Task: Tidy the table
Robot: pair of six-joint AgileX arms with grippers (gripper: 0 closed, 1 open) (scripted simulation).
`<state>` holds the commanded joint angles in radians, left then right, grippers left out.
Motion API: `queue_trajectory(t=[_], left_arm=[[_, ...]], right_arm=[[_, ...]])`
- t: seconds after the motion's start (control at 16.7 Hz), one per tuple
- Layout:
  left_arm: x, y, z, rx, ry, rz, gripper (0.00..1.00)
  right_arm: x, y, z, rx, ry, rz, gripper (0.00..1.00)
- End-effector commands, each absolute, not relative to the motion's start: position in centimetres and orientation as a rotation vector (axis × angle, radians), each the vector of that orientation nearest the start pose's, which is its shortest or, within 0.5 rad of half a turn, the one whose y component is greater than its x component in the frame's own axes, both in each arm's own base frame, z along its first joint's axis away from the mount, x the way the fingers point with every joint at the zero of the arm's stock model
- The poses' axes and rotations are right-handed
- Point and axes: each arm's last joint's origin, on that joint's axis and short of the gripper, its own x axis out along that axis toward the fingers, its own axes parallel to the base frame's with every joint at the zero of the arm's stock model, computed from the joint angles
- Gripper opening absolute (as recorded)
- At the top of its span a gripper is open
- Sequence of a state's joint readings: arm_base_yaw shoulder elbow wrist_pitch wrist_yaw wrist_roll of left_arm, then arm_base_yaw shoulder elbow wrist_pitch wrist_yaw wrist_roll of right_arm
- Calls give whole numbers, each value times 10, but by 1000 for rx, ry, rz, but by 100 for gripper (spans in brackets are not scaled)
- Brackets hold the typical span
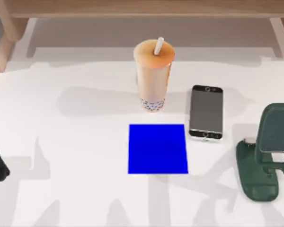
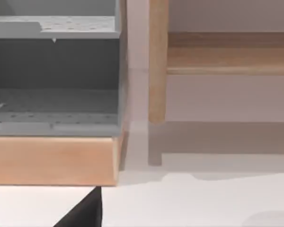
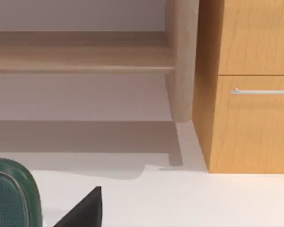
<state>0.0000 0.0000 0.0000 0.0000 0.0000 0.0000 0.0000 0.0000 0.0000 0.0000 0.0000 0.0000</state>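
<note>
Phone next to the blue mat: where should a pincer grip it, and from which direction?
Judging from the top view, the phone lies flat, face up, long axis running front to back. Come straight down and pinch across its two long edges near the middle. The cup stands on its left, so mind that side.

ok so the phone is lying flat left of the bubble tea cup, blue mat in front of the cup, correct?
Not quite. In the top view the phone lies flat to the right of the bubble tea cup, not left. The blue mat is in front of the cup, as you said.
</note>
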Motion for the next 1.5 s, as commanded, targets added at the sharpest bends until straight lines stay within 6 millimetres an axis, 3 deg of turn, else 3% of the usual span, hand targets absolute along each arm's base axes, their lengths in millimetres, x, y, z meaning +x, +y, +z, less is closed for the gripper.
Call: queue_trajectory(t=[0.36, 0.84, 1.14, 1.5], left_arm=[[106, -1, 160, 0, 0, 0, 100], [106, -1, 160, 0, 0, 0, 100], [106, -1, 160, 0, 0, 0, 100], [106, -1, 160, 0, 0, 0, 100]], right_arm=[[107, -3, 165, -92, 77, -14, 100], [126, -15, 190, -590, 485, 43, 100], [149, -27, 203, -946, 765, 250, 100], [182, -47, 208, -1239, 1012, 646, 100]])
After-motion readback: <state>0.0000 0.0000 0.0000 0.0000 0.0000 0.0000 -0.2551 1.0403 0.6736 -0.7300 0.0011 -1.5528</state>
